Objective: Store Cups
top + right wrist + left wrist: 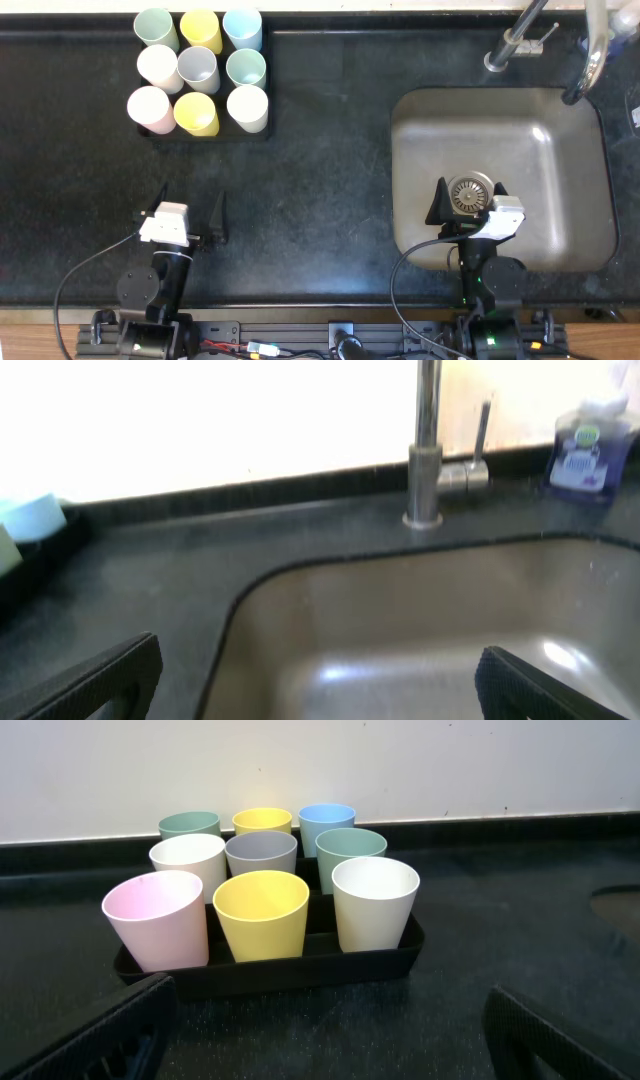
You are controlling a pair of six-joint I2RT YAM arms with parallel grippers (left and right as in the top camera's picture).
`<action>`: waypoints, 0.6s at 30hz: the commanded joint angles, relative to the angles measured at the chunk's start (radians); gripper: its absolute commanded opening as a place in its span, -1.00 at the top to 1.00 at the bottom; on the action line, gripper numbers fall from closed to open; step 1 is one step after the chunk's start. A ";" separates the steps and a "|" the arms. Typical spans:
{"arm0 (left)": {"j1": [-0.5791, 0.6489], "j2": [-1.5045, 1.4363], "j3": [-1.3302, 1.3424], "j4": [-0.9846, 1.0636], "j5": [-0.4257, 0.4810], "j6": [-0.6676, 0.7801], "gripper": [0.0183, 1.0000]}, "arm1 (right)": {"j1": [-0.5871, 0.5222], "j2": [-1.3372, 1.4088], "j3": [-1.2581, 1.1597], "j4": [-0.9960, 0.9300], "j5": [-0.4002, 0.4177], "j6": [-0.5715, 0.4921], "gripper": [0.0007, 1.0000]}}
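Several pastel cups stand upright in a black tray [258,132] [400,955] at the back left of the dark counter: pink [149,108] [158,918], yellow [196,113] [262,913], white [247,107] [373,901], grey [198,69] [261,852] and others behind. My left gripper [190,213] [330,1030] hovers open above the counter, a short way in front of the tray, holding nothing. My right gripper [468,198] [320,680] hangs open over the steel sink [560,150] [420,620], also holding nothing.
A faucet [520,38] [428,450] rises behind the sink, with a soap bottle [588,448] to its right. The sink drain [470,192] lies under the right gripper. Bare dark counter [320,180] stretches between tray and sink.
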 commanded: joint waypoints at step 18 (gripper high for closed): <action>-0.006 -0.010 -0.001 -0.004 -0.001 -0.014 -1.00 | 0.007 -0.108 -0.013 0.005 -0.005 0.000 -0.98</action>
